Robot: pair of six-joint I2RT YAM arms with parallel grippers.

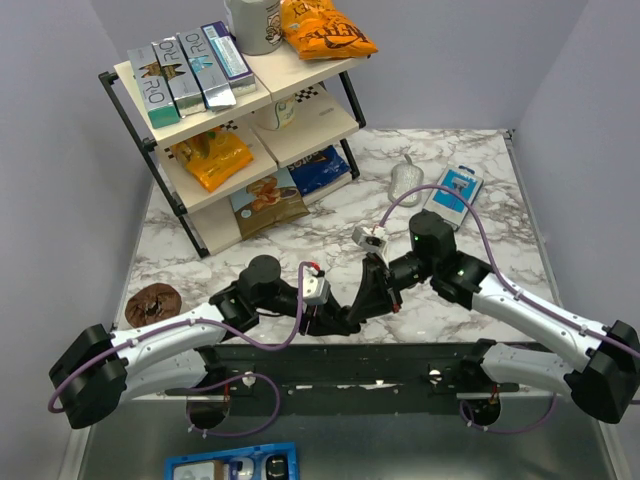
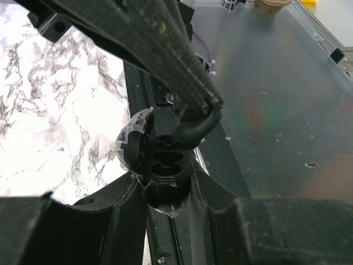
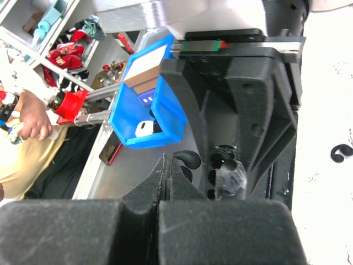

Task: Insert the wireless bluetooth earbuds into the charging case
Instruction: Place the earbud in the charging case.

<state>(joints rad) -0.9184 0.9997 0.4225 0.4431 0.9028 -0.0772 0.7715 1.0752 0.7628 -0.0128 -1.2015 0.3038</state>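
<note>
open case [image 2: 165,165] in l fingers [image 2: 105,205]; r fingers [image 2: 160,49] pinch earbud [image 2: 194,128] at its rim

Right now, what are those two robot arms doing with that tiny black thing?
The left tool is clamped on a small black charging case and holds it open at the near edge of the table. The right tool pinches one black earbud just above the case's two slots, which look empty. So that earbud is not in yet. Another small black piece, maybe the second earbud, lies on the table.
</note>
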